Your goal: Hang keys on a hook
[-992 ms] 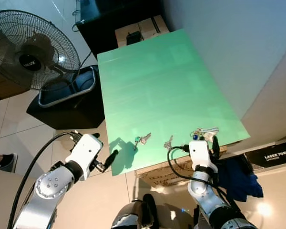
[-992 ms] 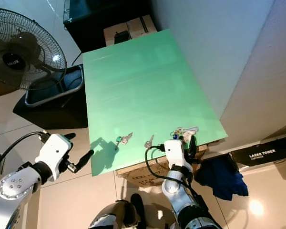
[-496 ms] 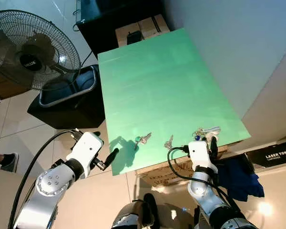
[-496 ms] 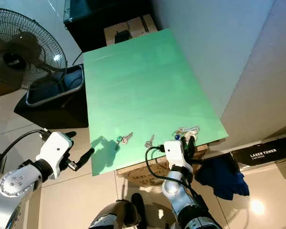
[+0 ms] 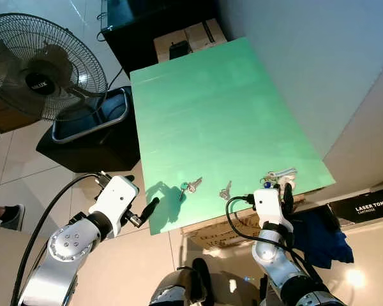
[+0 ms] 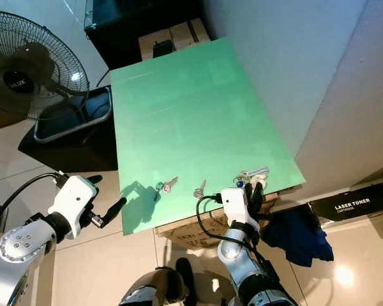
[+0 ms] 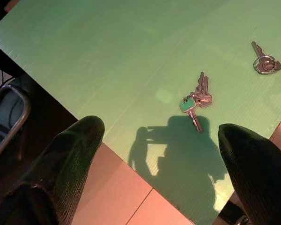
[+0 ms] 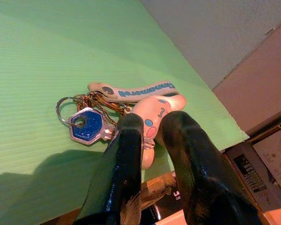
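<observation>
Pinching the white charm keyring (image 8: pixel 150 119) at the near right corner of the green table (image 5: pixel 204 115) with right gripper (image 8: pixel 152 136), strap running crosswise just beyond fingertips; left gripper (image 7: pixel 159 140) idling spread, off the near left edge.

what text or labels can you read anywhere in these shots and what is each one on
"LASER TONER CARTRIDGE" on the black box on the floor, by the right edge of the head views; the smaller second line is barely legible.
"Cinnamoroll" in blue letters on the white strap of the key bunch by the right gripper; it reads upside down and is soft.
A badge at the hub of the standing fan carries a word too small to read.
</observation>
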{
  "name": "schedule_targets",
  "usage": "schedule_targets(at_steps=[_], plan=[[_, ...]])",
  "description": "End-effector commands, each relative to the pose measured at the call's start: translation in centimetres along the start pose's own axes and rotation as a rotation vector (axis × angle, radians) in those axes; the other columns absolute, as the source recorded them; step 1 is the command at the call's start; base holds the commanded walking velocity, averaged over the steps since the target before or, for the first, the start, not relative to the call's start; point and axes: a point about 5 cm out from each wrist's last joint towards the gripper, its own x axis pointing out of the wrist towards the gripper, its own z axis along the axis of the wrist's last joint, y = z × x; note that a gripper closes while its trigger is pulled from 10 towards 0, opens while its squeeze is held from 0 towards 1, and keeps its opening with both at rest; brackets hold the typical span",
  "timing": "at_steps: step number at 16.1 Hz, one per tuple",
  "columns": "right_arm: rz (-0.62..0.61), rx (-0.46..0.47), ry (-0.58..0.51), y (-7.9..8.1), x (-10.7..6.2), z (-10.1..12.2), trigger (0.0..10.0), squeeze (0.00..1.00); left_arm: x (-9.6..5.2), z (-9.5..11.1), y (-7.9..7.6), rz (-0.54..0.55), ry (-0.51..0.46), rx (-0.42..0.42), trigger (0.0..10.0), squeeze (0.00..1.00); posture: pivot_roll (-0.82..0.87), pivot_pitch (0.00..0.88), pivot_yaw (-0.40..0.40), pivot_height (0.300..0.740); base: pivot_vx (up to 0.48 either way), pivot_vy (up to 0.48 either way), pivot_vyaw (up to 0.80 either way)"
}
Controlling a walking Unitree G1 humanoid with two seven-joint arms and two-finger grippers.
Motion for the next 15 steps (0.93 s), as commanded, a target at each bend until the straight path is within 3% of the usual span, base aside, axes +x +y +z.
schedule_targets(at_steps=[1,15], plan=[[0.015,-0.011,0.038,0.32,-0.75,-0.74,10.0,1.00,-0.42,-0.51,0.18,0.006,0.027,0.000,10.0,0.00,0.05,0.268,0.272,0.740,0.000,0.000,0.00],[0.014,-0.018,0.002,-0.07,-0.32,-0.52,10.0,1.00,-0.23,-0.69,0.13,0.008,0.028,0.002,10.0,0.00,0.04,0.258,0.268,0.740,0.000,0.000,0.00]])
